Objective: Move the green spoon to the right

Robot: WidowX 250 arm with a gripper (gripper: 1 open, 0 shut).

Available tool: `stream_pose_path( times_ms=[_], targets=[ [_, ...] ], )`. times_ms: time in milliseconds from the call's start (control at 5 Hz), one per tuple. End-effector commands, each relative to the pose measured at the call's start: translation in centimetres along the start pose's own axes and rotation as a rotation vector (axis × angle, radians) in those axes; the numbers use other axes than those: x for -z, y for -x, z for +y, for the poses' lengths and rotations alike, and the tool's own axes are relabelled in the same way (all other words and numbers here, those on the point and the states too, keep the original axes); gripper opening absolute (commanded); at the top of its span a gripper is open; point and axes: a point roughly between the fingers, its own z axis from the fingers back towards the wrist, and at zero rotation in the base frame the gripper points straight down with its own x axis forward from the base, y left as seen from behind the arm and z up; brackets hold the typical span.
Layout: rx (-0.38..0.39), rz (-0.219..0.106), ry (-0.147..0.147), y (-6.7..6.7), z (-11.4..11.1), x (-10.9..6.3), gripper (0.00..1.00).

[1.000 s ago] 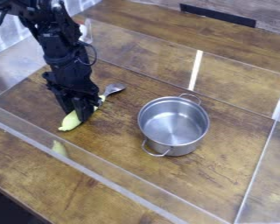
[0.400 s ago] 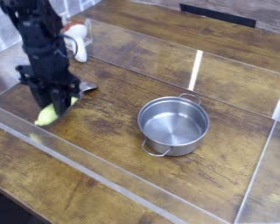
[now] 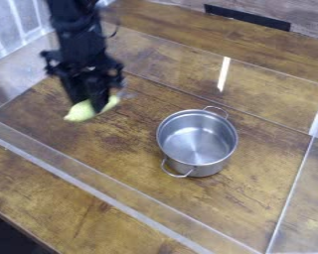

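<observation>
Green spoon in my grip, with the pot on the picture's right

In the camera view, my black gripper (image 3: 87,91) reaches down from the upper left, its outline badly smeared. I judge that its fingers are drawn in narrow around the small spoon with the thick yellow-green handle (image 3: 91,108); the blur hides the exact contact. The spoon is at the lower end of my hand, in the left half of the picture, and I take it to be lifted just off the brown wooden table (image 3: 122,189), though its height is hard to read. Its coloured handle slants from lower left to upper right, roughly across the line of my arm. I cannot make out the metal bowl.

The relation that matters is sideways: the spoon lies to the picture's left of the round steel pot with side handles (image 3: 199,166), well apart from it and a little higher in the frame. Mine is the only arm here, so the carry is mine. If "right" means the picture's right, my next move should run that way, holding the handle at the same slant and choosing a path that misses the pot's rim and handles. A low swing could knock the pot, and a loose pinch could let the spoon twist before I lay it down.
</observation>
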Motion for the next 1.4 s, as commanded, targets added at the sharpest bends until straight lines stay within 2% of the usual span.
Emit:
stream_pose_path(
  times_ms=[0,200,400,600,800,1000,1200],
  targets=[
    [0.019,-0.078,0.021,-1.7,-4.5,-3.3,0.00],
    [0.093,-0.065,0.050,-1.7,-9.4,-2.2,0.00],
    [0.136,-0.057,0.057,-0.9,-13.8,-0.8,0.00],
    [0.158,-0.052,0.052,-1.0,-16.8,0.8,0.00],
    [0.117,-0.052,0.035,-1.3,-18.1,1.1,0.00],
    [0.084,-0.051,0.021,-1.8,-17.8,0.8,0.00],
    [0.059,-0.047,0.010,-2.9,-17.9,0.6,0.00]
  ],
)
